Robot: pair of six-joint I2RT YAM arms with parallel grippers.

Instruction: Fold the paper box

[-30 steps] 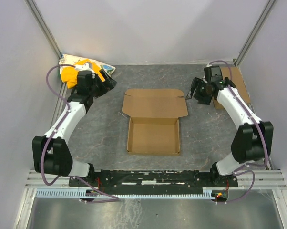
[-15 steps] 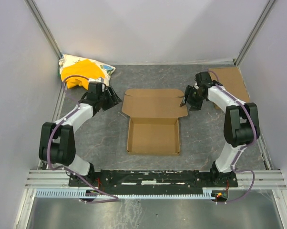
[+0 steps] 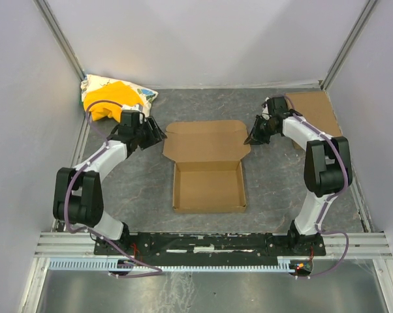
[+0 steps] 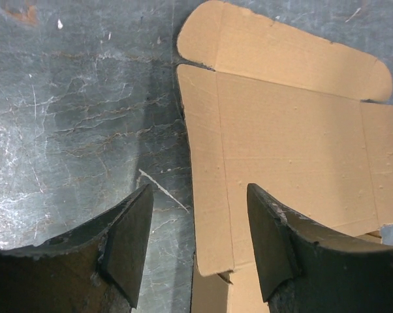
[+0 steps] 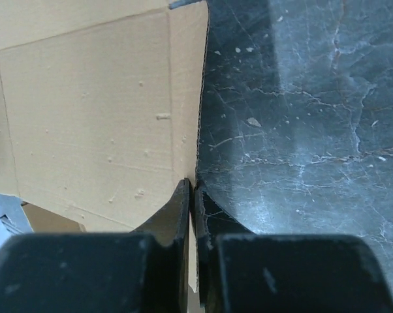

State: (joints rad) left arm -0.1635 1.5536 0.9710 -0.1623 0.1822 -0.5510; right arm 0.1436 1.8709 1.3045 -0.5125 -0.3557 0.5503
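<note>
The paper box [image 3: 207, 186] lies mid-table as a shallow brown tray, its lid [image 3: 206, 139] folded open toward the back. My left gripper [image 3: 158, 137] is at the lid's left edge. In the left wrist view it [image 4: 198, 190] is open, with the lid's [image 4: 288, 137] side edge between its fingers and touching neither. My right gripper [image 3: 251, 139] is at the lid's right edge. In the right wrist view it [image 5: 191, 187] is shut on the thin side edge of the lid [image 5: 92, 111].
A yellow and white cloth bundle [image 3: 115, 96] lies in the back left corner. A brown cardboard piece [image 3: 319, 112] lies at the back right, behind my right arm. Grey marbled tabletop [image 3: 138, 189] surrounds the box, with walls on three sides.
Both arms came down to the lid's side edges. The right gripper closed on the right edge. The left gripper narrowed a little. The lid slid slightly left.
</note>
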